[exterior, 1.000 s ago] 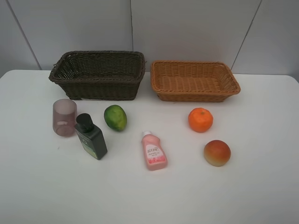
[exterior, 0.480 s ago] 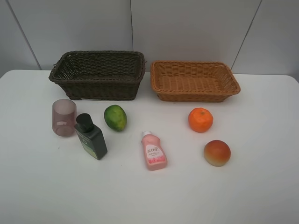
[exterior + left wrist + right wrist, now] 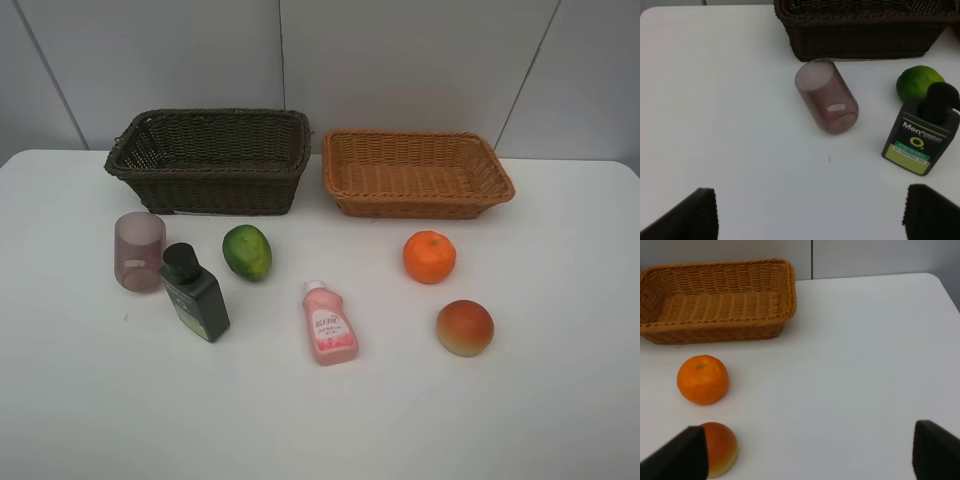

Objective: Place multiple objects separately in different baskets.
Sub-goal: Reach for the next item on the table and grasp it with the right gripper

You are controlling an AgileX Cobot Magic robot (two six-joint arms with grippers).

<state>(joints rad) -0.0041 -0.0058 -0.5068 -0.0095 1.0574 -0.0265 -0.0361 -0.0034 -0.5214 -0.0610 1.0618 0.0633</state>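
The mauve cup (image 3: 827, 97) and the orange (image 3: 702, 379) sit on the white desk (image 3: 320, 430), outside the empty dark brown basket (image 3: 210, 190) and tan basket (image 3: 415, 205). To start well, I judge I should straddle one squarely before closing. My left fingers (image 3: 697, 215) and right fingers (image 3: 680, 455) are spread wide, holding and touching nothing.

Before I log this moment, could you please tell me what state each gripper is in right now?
Left gripper: open, holding nothing.
Right gripper: open, holding nothing.
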